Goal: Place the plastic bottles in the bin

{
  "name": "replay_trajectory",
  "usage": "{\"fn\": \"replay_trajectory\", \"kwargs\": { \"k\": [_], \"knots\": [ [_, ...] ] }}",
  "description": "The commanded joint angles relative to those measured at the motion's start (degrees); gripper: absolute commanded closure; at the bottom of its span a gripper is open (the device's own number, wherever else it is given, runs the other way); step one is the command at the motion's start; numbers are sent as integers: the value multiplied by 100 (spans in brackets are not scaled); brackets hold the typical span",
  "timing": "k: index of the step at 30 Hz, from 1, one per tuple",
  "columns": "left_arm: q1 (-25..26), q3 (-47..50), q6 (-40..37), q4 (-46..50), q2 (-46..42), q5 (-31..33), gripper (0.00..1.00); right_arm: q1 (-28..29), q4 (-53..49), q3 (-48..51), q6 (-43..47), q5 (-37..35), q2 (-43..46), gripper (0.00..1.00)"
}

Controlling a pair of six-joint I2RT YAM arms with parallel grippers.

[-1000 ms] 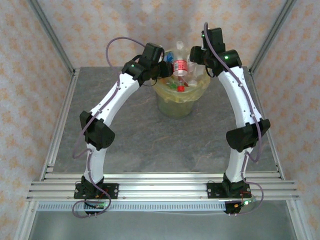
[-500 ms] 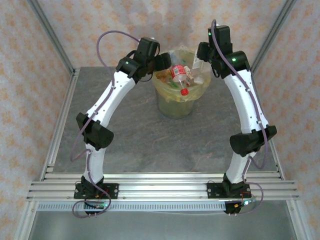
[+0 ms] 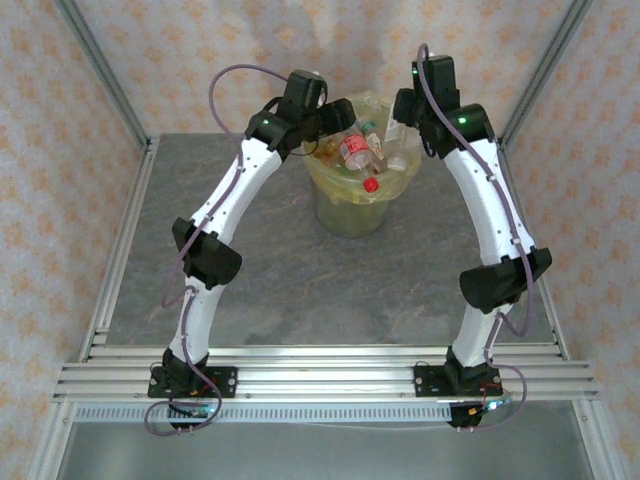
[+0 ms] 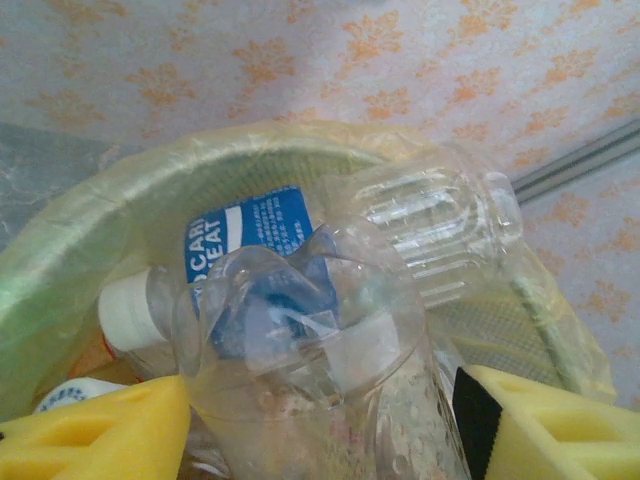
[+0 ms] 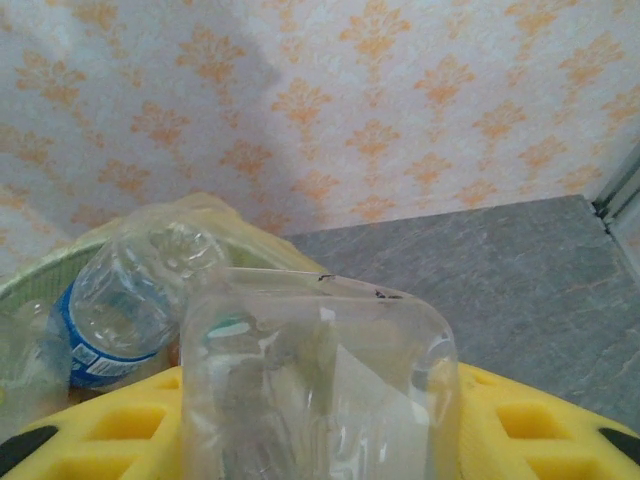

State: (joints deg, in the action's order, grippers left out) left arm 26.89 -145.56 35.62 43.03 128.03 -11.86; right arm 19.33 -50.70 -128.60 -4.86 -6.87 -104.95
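Because the round pale yellow-green bin (image 3: 350, 215) with its yellowish liner is already heaped above its rim at the far middle of the grey stone-look table (image 3: 280, 270), I judge the main danger to be overflow: anything I let go onto that mound may roll off onto the tabletop. My left gripper (image 4: 320, 400) is clamped on a crumpled clear plastic bottle (image 4: 310, 340) and my right gripper (image 5: 320, 425) on a clear square-sided plastic bottle (image 5: 320, 370), both above the heap; dropping them together could knock a red-labelled bottle (image 3: 355, 148) loose. I count one bin, two grippers, two held bottles, and at least four more in the pile, the rest hidden.
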Motion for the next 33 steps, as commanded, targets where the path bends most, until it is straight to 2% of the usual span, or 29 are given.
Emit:
{"fn": "replay_trajectory", "kwargs": {
  "k": [1, 8, 13, 15, 19, 23, 29, 33],
  "knots": [
    [53, 87, 60, -55, -85, -304, 34, 38, 427, 89, 3, 369, -61, 55],
    [60, 107, -2, -233, -48, -177, 40, 27, 139, -564, -100, 688, -599, 55],
    [61, -165, -55, -404, 213, -71, 42, 31, -298, -911, -787, 554, -828, 57],
    [53, -259, -177, -459, 285, -36, 42, 45, -312, -734, -1057, 409, -748, 57],
    [-28, -468, -432, -446, 354, -96, 45, 53, 232, 314, -1365, 283, -232, 55],
    [-70, -498, -975, -467, 228, -276, 48, 51, 745, 1158, -1560, 496, 228, 54],
    [-97, -498, -1574, -611, 91, -236, 48, 31, 905, 1575, -1602, 586, 391, 53],
    [-95, -499, -1741, -953, 95, -86, 53, 18, 922, 1691, -1610, 631, 400, 52]
  ]
}}
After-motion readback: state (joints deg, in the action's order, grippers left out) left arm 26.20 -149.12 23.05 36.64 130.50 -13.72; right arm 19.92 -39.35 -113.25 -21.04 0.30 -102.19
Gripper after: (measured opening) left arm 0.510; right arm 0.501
